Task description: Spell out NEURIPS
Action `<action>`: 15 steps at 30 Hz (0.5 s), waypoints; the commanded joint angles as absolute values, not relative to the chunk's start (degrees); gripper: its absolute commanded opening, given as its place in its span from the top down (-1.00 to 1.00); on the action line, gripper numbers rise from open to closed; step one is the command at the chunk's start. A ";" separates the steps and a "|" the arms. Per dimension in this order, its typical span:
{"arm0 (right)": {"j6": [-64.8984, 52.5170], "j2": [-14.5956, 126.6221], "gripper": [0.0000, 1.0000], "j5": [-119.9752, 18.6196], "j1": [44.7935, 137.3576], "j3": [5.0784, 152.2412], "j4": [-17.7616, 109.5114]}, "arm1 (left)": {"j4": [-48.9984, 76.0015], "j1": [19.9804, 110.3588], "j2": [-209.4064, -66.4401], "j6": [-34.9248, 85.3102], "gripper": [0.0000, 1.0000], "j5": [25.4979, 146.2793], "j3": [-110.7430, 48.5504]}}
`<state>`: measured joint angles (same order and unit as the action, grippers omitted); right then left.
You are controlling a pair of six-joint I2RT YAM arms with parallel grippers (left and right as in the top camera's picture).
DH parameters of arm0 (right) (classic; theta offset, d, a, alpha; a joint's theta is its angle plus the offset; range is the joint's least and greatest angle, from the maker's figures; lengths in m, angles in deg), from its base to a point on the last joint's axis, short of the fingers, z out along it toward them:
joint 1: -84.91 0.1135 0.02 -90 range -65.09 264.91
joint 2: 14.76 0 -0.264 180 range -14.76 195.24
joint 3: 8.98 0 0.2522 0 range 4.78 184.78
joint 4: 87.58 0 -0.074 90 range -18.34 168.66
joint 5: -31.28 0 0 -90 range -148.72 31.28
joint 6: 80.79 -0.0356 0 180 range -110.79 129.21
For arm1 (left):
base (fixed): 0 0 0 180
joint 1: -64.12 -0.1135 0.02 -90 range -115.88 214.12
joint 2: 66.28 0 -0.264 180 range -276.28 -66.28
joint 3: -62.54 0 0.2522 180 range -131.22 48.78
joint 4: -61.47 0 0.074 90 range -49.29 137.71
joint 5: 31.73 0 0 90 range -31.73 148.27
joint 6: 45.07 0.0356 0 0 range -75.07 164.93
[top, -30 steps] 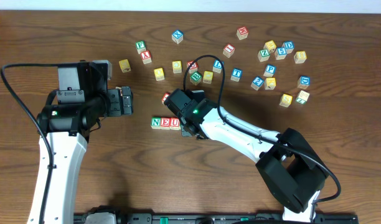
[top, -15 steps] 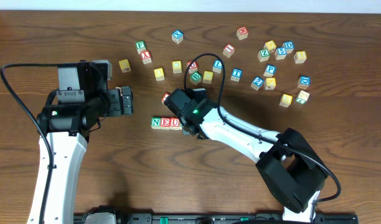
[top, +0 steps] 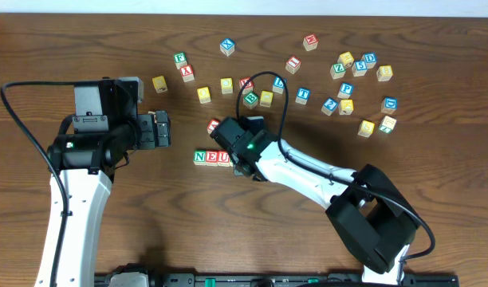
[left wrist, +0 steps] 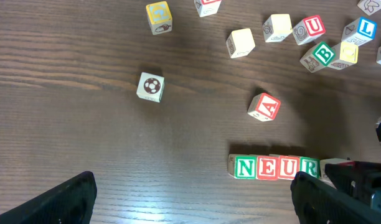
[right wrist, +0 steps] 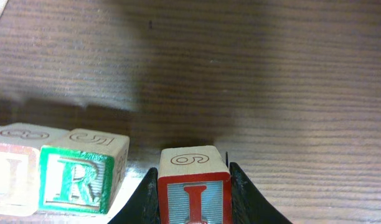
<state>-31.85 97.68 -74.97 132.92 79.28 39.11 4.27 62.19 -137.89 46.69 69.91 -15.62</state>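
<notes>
Right gripper [right wrist: 194,198] is clamped on the red I block [right wrist: 190,163], one finger on each side face, with the letter upright toward the wrist camera. Left gripper [left wrist: 192,186] is spread wide with nothing between its fingers, at 10 o'clock from the row.

Rest of it for you, biggest first:
- table [top: 148,239]: dark wood, and every block you see sits on it.
- loose blocks [top: 303,95]: scattered over the upper part of the table in the overhead view, well apart from the row.
- row [top: 211,157]: just off table centre toward 8 o'clock. It reads green N [left wrist: 245,167], red E [left wrist: 266,167], red U [left wrist: 287,167], green R [left wrist: 309,167], touching and in line.
- I block: at the 3 o'clock end of the row, just beside R, and the right wrist view shows a thin gap between them. You can't tell if its base is on the wood, since the bottom edge is out of frame.
- blue P block [top: 346,90]: among the loose ones, at 2 o'clock.
- red A block [left wrist: 264,107]: alone, near the row at its 12 o'clock.
</notes>
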 commanded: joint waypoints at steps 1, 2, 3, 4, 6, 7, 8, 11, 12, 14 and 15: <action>-33.21 97.86 0.92 -74.84 133.40 78.91 39.22 | 4.22 61.92 -137.76 47.28 -0.96 69.54 -16.91; -33.34 97.86 0.92 -74.60 133.40 78.91 39.22 | 4.22 61.92 -137.76 47.28 -0.96 69.54 -16.93; -33.47 97.86 0.92 -74.62 133.40 78.89 39.20 | 4.22 61.92 -137.76 47.28 -0.96 69.54 -16.91; -33.62 97.86 0.90 -74.64 133.40 78.89 39.20 | 4.22 61.92 -137.76 47.28 -0.96 69.54 -16.93; -33.64 97.86 0.88 -74.64 133.40 78.89 39.22 | 4.22 61.92 -137.76 47.28 -0.96 69.54 -16.93; -33.64 97.86 0.87 -74.62 133.40 78.89 39.22 | 4.22 61.92 -137.76 47.28 -0.96 69.54 -16.91; -33.64 97.86 0.87 -74.64 133.40 78.89 39.22 | 4.22 61.92 -137.76 47.28 -0.96 69.54 -16.93; -34.06 97.86 0.78 -74.64 133.40 78.87 39.24 | 4.22 61.92 -137.76 47.28 -0.96 69.54 -16.93; -34.08 97.86 0.74 -74.64 133.40 78.87 39.24 | 4.22 61.92 -137.76 47.28 -0.96 69.54 -16.93; -34.06 97.86 0.70 -74.67 133.38 78.87 39.26 | 4.22 61.92 -137.76 47.28 -0.96 69.54 -16.93; -34.06 97.86 0.69 -74.67 133.38 78.87 39.26 | 4.22 61.92 -137.76 47.28 -0.96 69.54 -16.93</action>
<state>-32.75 97.68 -73.99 133.01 79.28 39.11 4.27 62.19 -137.89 46.69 69.91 -15.62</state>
